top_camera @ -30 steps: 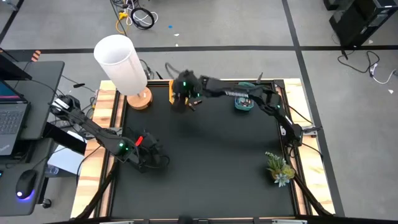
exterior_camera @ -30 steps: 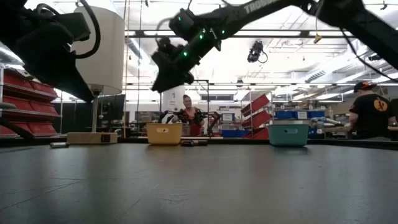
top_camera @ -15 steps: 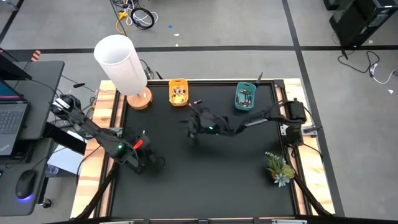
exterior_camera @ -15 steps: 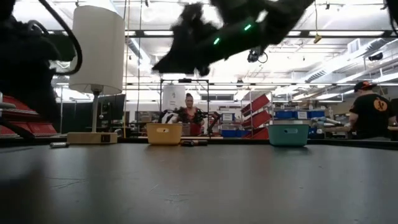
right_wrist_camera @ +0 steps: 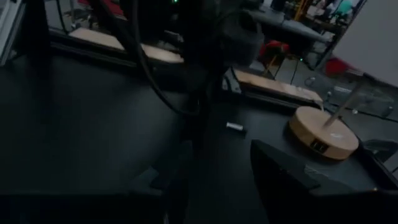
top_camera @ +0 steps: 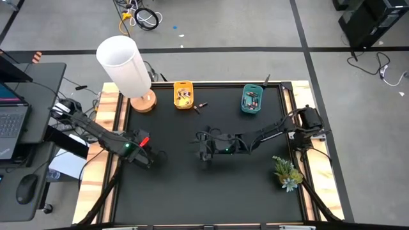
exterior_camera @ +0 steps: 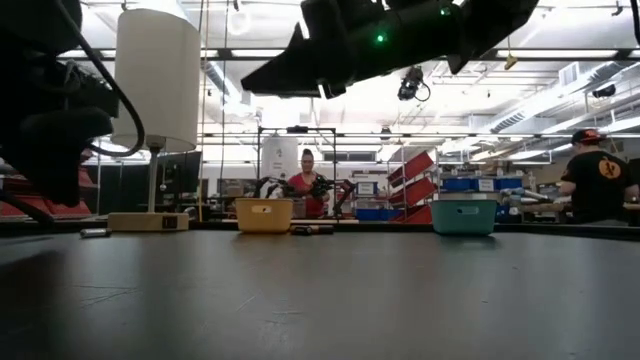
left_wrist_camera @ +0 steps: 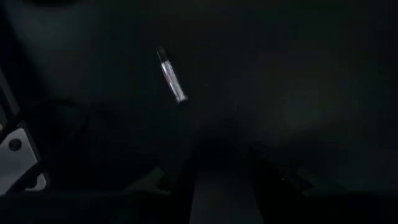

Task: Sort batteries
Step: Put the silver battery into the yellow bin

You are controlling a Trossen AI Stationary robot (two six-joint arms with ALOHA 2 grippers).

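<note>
Grey floor [top_camera: 255, 25] with dark lines; red-binned shelves [exterior_camera: 40, 150] behind.

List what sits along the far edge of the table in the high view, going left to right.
White cylindrical lamp on a round wooden base → small yellow plastic bin → loose batteries on the black mat → small teal plastic bin.

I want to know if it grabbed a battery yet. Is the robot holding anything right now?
No. The left gripper has open fingers with nothing between them, and a battery lies on the table ahead of it. The right gripper is open and empty too.
</note>
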